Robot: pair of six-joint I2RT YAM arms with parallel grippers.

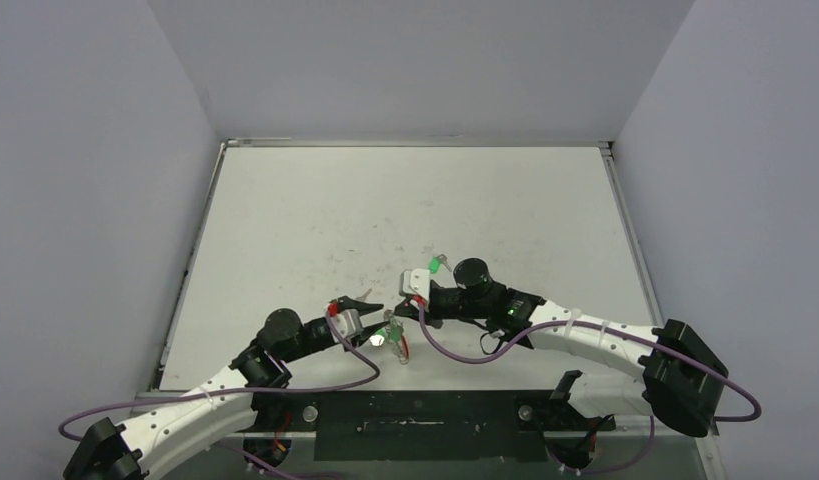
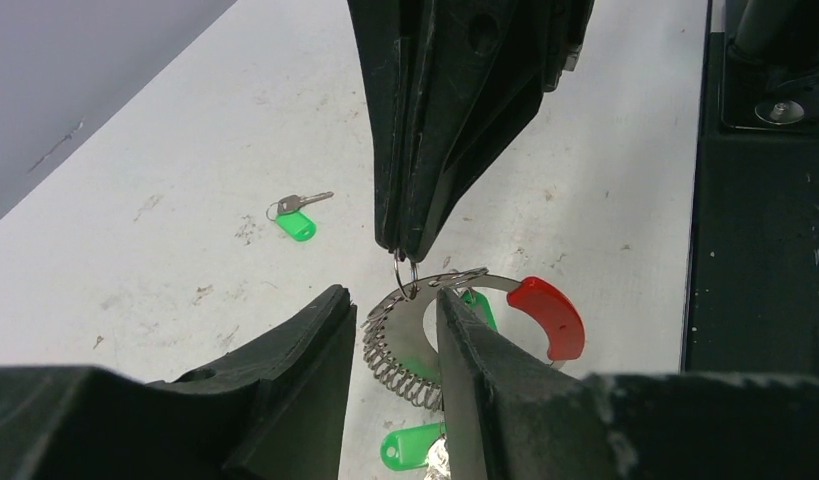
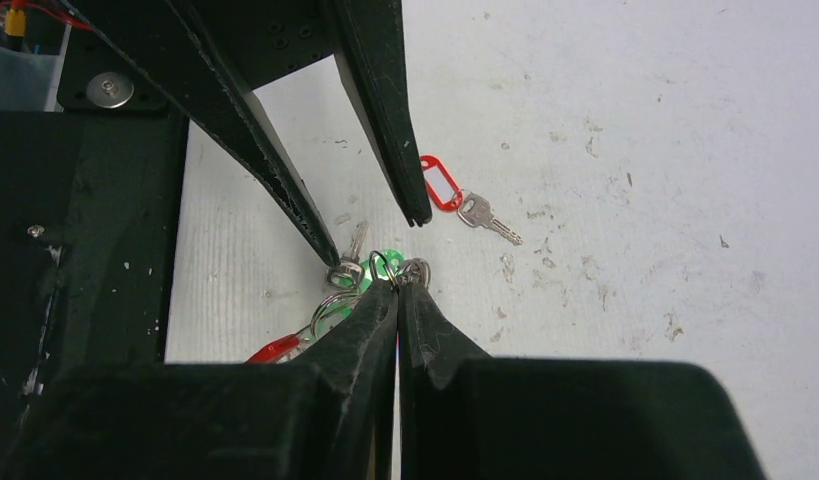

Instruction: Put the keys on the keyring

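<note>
The top external camera sits above and behind the arm bases, looking down and forward from far enough to take in the whole scuffed white table (image 1: 385,200) and both arms. Each wrist camera rides low and close. The left one looks along the black left gripper (image 2: 390,300) towards the right arm, and the right one looks along the black right gripper (image 3: 397,285) back at the left. All three views share the large keyring (image 2: 390,350) with its red curved arc and silvery metal loops.
</note>
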